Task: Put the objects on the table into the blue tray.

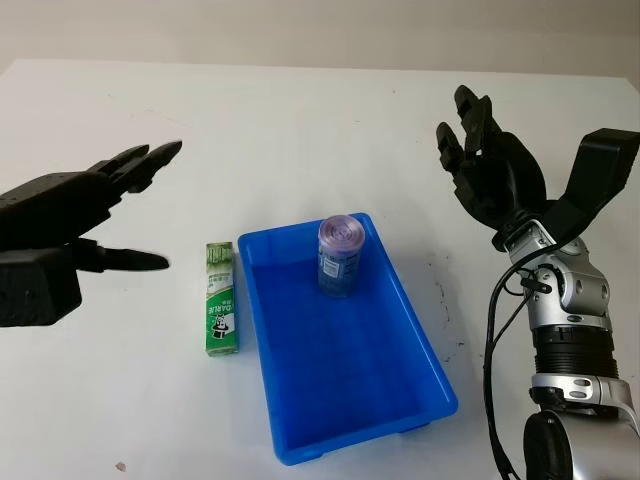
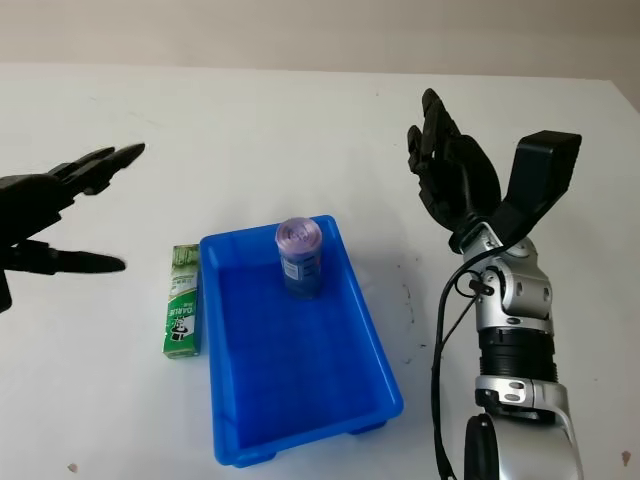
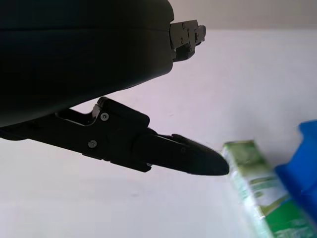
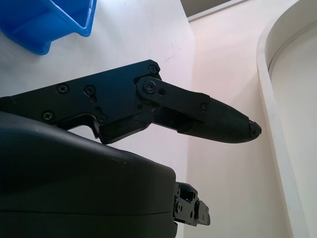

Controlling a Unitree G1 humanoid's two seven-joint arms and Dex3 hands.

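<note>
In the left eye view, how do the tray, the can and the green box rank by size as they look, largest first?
1. Tray, clearly largest.
2. and 3. Green box and can: the box looks longer and the can wider, so I do not rank them.

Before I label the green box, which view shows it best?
The left eye view: the green box lies whole beside the blue tray. The right eye view shows it too; the left wrist view cuts it off.
</note>
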